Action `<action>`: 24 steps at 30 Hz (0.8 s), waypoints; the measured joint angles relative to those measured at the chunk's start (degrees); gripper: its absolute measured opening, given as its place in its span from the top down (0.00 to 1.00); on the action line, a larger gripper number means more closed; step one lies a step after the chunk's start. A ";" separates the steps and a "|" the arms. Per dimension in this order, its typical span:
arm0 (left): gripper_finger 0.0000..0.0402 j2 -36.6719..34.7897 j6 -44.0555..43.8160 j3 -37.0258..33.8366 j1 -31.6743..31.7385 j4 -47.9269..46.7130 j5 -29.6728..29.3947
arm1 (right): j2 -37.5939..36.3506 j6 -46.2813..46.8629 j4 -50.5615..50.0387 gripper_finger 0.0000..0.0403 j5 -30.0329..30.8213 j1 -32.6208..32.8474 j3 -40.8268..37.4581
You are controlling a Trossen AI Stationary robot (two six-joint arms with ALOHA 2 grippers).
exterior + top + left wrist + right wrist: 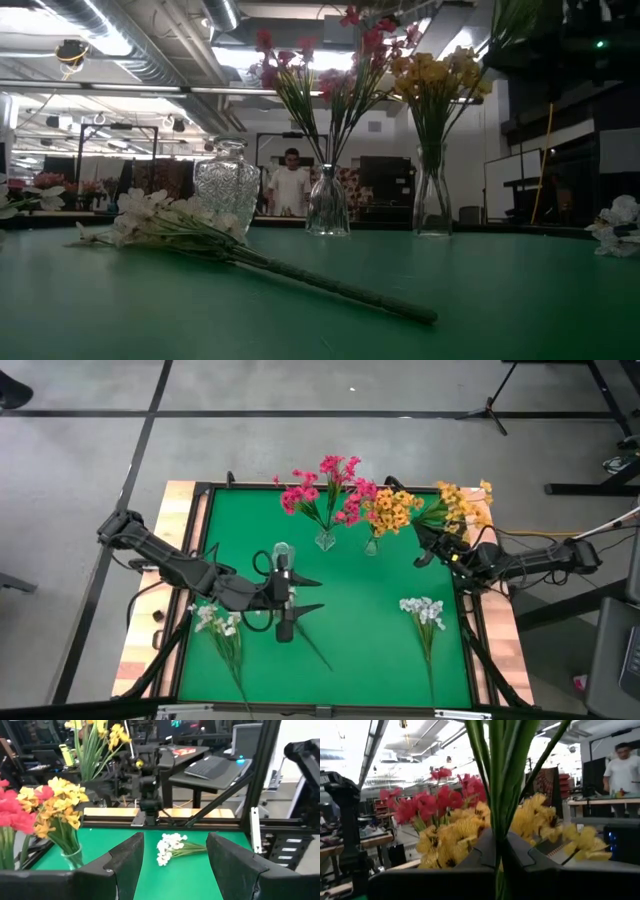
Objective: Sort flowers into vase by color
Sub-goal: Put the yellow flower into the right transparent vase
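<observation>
Yellow flowers clamped in right tool, left tool spread, hovering mid-table

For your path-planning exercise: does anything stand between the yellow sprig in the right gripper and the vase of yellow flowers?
Nothing visible. The right gripper is shut on a yellow sprig at the mat's far right edge. Only bare green mat lies between it and the yellow vase; the pink vase stands beyond.

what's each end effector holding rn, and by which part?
Right end effector: shut on yellow flowers, gripped by the green stems. Left end effector: open, empty.
</observation>
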 joint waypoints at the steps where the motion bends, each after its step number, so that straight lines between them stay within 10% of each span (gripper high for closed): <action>1: 0.47 -0.21 0.02 0.00 -0.02 0.00 0.04 | 0.66 0.63 -0.10 0.98 -0.51 -0.76 0.00; 24: 0.47 -0.71 0.13 0.00 0.08 -0.46 -1.29 | 20.89 6.08 11.94 0.98 -5.30 -6.87 0.04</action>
